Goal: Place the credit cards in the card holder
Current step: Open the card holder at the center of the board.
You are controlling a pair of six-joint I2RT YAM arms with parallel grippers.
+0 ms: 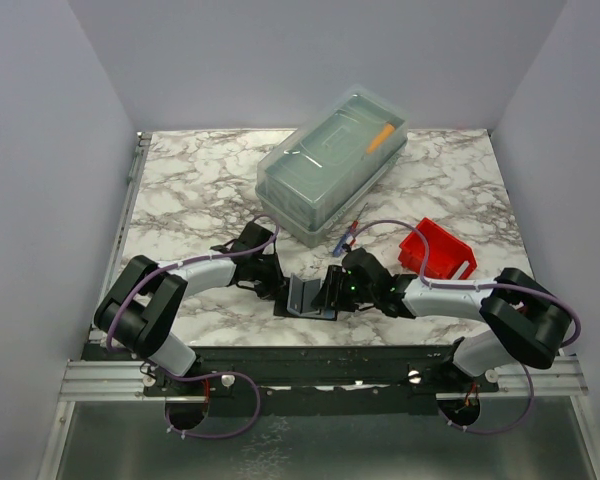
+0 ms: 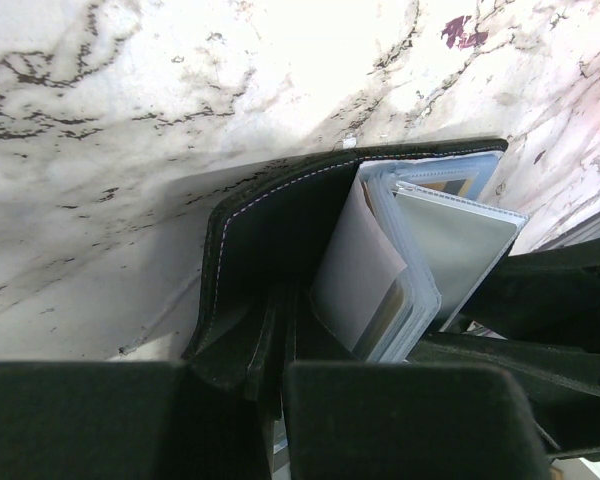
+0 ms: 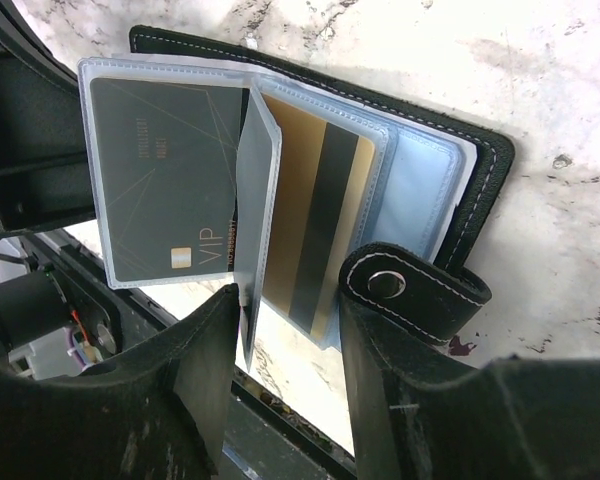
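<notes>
Left pincer (image 2: 280,372) clamps the open card holder (image 2: 265,225) on the counter (image 2: 130,120); right pincer (image 3: 290,300) straddles a gold card (image 3: 302,170), grip unclear.

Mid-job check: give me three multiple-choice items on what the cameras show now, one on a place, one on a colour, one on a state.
1. Where does the red bin stand?
A. left of the card holder
B. right of it, by the right arm
C. under the left arm

2. What colour is the striped card beside the VIP card?
A. gold
B. red
C. green

3. How is the card holder?
A. snapped shut
B. open, its clear sleeves fanned
C. closed, upside down

Answers:
1 B, the top view shows the bin right of the holder.
2 A, the right wrist view shows gold around a dark stripe.
3 B, both wrist views show the sleeves spread.
</notes>
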